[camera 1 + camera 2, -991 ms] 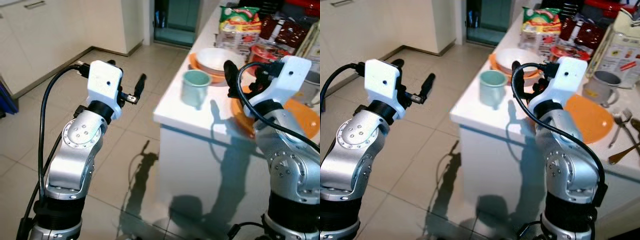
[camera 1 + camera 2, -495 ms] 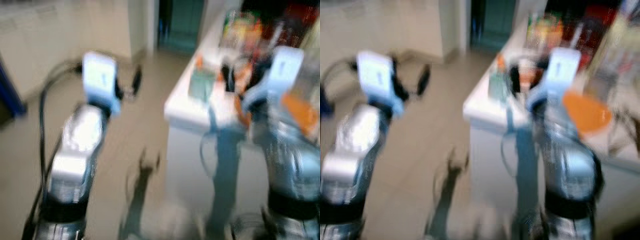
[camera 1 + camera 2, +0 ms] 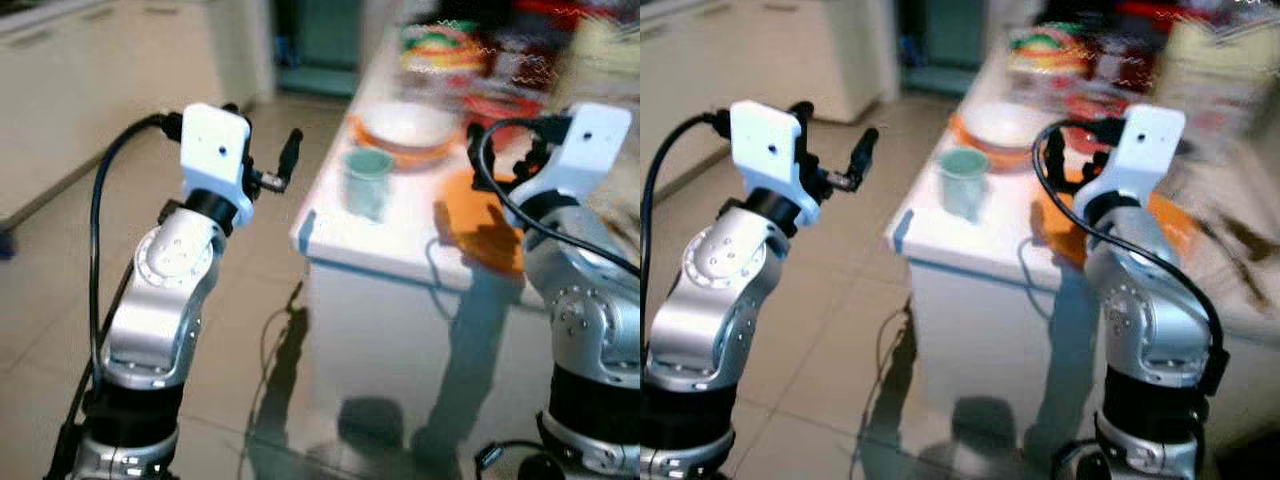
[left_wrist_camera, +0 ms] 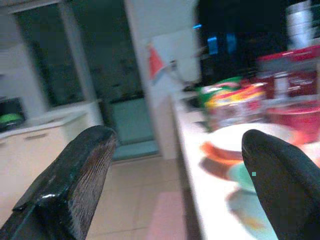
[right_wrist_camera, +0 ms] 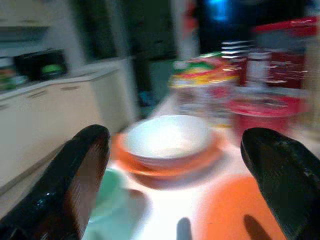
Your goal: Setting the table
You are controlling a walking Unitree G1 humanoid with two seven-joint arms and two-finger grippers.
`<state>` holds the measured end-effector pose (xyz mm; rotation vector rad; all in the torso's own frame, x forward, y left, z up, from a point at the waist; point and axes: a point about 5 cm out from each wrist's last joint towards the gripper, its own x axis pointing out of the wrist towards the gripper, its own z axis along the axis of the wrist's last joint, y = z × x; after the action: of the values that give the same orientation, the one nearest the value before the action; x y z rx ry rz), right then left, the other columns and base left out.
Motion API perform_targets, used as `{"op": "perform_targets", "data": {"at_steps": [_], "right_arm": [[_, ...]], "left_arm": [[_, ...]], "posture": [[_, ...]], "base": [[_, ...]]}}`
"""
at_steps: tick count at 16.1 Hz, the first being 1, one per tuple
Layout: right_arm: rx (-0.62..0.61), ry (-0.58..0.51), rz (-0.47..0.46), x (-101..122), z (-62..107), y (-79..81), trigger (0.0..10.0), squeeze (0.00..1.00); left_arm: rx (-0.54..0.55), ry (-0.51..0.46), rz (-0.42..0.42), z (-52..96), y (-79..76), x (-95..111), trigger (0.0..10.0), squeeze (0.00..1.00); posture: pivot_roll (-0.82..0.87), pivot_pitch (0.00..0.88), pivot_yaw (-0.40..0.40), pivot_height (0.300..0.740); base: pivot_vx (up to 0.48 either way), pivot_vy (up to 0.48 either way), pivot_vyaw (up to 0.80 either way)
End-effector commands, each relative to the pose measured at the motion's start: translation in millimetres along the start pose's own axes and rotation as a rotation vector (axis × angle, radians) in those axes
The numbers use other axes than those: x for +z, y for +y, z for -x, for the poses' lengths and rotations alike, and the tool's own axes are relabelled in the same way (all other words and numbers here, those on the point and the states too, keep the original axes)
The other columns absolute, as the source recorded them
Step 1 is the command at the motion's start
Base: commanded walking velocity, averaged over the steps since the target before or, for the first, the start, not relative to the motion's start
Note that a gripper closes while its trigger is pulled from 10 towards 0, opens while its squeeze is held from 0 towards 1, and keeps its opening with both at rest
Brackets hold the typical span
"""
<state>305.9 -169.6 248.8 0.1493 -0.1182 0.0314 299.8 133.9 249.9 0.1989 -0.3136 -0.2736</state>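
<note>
A home kitchen. Pale cream cabinets (image 3: 90, 80) with slim handles run along the upper left of the head views, above a floor of large beige tiles (image 3: 260, 260). A white counter (image 3: 400, 235) juts in from the upper right, crowded with tableware and groceries: a white bowl (image 3: 408, 124) on an orange plate (image 3: 372, 138), a pale green mug (image 3: 367, 182), a second orange plate (image 3: 1170, 228), and blurred colourful food packets (image 3: 445, 48) at the back. A dark doorway (image 3: 320, 35) opens at the top centre.

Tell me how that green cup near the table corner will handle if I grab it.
The green cup looks like rigid glazed ceramic, so probably slippery and breakable. It stands upright and taller than wide, so a side nudge may tip it. It sits close to the table edge, so pushing seems risky.
</note>
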Motion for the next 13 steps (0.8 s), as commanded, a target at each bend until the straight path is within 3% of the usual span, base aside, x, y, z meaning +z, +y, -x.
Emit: {"op": "perform_targets", "data": {"at_steps": [1,5,10,11,12,13], "right_arm": [[0.070,-0.004,-0.004,4.9,-1.4,10.6,10.0,0.00],[0.104,-0.029,0.023,16.7,-5.9,9.2,10.0,0.00],[0.072,-0.009,0.070,25.4,-15.7,-2.5,10.0,0.00],[0.059,0.000,0.073,25.5,-16.8,-5.4,10.0,0.81],[0.027,0.016,0.063,25.3,-18.4,-11.6,10.0,1.00],[-0.007,0.034,0.047,24.1,-21.1,-18.4,10.0,1.00]], "left_arm": [[0.021,0.014,-0.003,1.9,5.9,-2.6,10.0,0.00],[0.032,0.020,-0.013,4.7,9.3,-2.9,10.0,0.00],[-0.032,0.004,0.022,9.6,5.8,-0.8,10.0,0.00],[-0.041,0.008,0.019,10.2,5.2,-1.0,10.0,0.00],[-0.049,0.013,0.017,11.3,3.8,-1.5,10.0,0.00],[-0.064,0.010,0.026,11.7,0.8,-1.1,10.0,0.00]], "posture": [[0.02,0.023,-0.019,0.740],[0.03,0.023,-0.029,0.740],[0.02,0.022,-0.037,0.740],[0.02,0.022,-0.037,0.740],[0.03,0.020,-0.040,0.740],[0.03,0.019,-0.039,0.740]], "base": [[0.480,0.000,0.00],[0.468,0.000,0.00],[0.000,0.000,0.00],[0.000,0.000,0.00],[0.000,0.000,0.00],[0.000,0.000,0.00]]}}
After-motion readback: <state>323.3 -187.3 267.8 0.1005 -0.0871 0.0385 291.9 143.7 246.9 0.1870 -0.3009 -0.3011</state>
